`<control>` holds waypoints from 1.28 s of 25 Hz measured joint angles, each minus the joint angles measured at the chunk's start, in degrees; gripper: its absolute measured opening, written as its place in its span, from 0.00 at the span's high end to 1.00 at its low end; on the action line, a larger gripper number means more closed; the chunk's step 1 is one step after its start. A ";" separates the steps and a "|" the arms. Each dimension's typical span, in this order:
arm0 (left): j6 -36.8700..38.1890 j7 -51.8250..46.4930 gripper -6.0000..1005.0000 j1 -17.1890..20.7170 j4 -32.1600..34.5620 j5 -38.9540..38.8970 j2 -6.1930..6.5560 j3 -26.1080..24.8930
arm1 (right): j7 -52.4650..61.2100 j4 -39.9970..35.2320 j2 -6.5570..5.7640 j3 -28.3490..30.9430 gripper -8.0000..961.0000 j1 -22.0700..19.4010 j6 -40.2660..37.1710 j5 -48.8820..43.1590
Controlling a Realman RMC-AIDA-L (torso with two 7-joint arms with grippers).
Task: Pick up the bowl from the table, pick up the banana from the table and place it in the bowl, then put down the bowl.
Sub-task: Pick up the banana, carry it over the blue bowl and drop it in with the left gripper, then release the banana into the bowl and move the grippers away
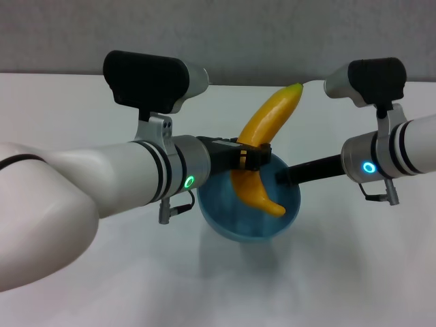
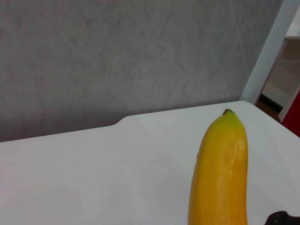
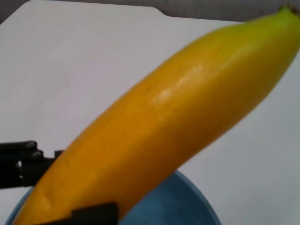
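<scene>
Head view, near to far: the bowl point(image 1: 248, 218) hangs above the white counter point(image 1: 327, 272), tilted so its inside faces the camera, casting a faint shadow on the surface below. The right pincer point(image 1: 281, 177) reaches in from the right and grasps the bowl's rim; its black fingers are partly hidden by the bowl edge. The left pincer point(image 1: 253, 157) comes from the left, clenched around the banana point(image 1: 262, 153) near its middle, banana held steeply with the lower end dipping inside the bowl and the green-tipped end pointing up toward the far counter edge. Left wrist view shows only the banana's upper half point(image 2: 220, 173) and stem tip against the counter point(image 2: 93, 173), plus the notch in the far edge and a grey wall point(image 2: 117, 56), the notch not clear from the head. Right wrist view shows the banana point(image 3: 168, 122) close across the frame, over the blue bowl rim point(image 3: 187, 206), with the left pincer's fingers point(image 3: 21, 161) cut off at the edge. No readable writing or labels anywhere.
</scene>
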 joint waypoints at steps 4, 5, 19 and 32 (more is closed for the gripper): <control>-0.89 0.00 0.37 -0.01 0.56 -0.53 -0.03 0.15 | 0.01 -0.19 0.01 -0.04 0.92 0.20 -0.16 0.19; -1.07 0.00 0.37 -0.01 0.84 -0.69 -0.03 0.20 | 0.01 -0.24 0.03 -0.08 0.92 0.28 -0.21 0.20; -5.25 -0.01 0.32 0.41 3.25 -0.42 0.24 1.18 | 0.07 0.05 0.06 -2.23 0.92 0.39 -0.43 1.84; -5.45 -0.01 0.11 2.06 2.82 3.46 0.41 -4.58 | 0.11 1.66 -0.33 -2.04 0.91 0.10 -0.93 1.48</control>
